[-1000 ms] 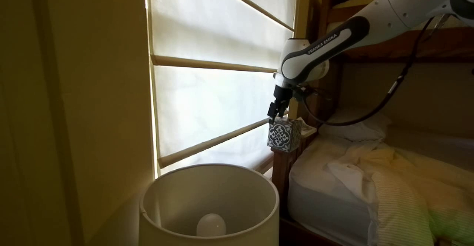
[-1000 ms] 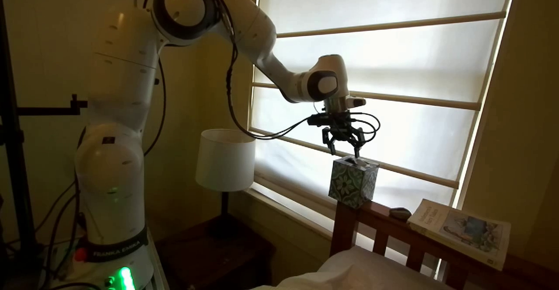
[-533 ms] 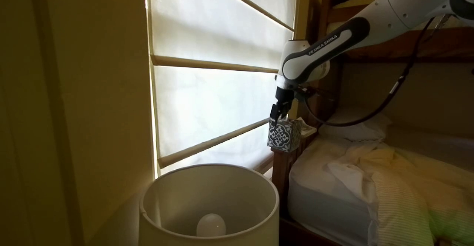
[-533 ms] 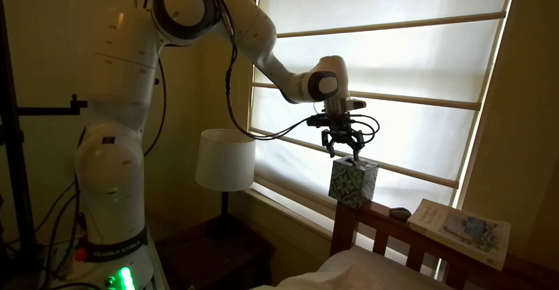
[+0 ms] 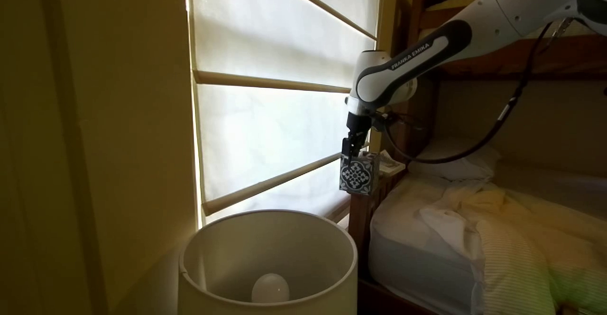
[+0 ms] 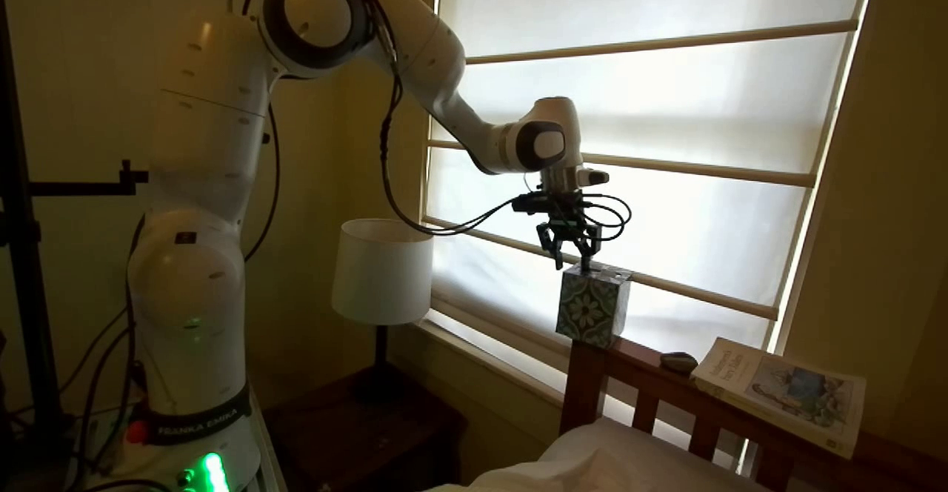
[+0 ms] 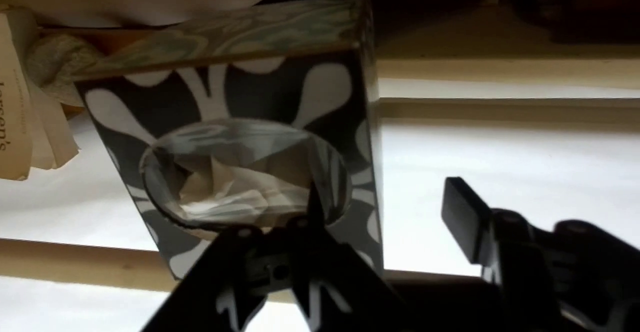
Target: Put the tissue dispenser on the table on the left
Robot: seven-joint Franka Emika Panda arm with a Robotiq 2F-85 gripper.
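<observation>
The tissue dispenser, a dark patterned cube box (image 5: 356, 177), stands upright on top of the wooden bedpost in both exterior views (image 6: 589, 314). In the wrist view its top (image 7: 270, 89) faces the camera, and tissue shows inside the oval opening. My gripper (image 6: 572, 264) is just above the box, also in an exterior view (image 5: 348, 159). In the wrist view the gripper (image 7: 390, 209) is open: one finger reaches into the opening, the other is apart, beyond the box's side. The inner finger's tip is partly hidden. The dark wooden table (image 6: 333, 440) stands lower left.
A lamp with a white shade (image 6: 383, 273) stands on the table; the shade (image 5: 268, 258) is large in the front of an exterior view. A stone (image 6: 679, 362) and a book (image 6: 785, 396) lie on the headboard (image 6: 644, 403). The window blind (image 6: 666, 233) is close behind.
My gripper first lowered, then moved left in both exterior views. The tissue dispenser has shifted slightly left with it and turned a little. The gripper has begun to close.
</observation>
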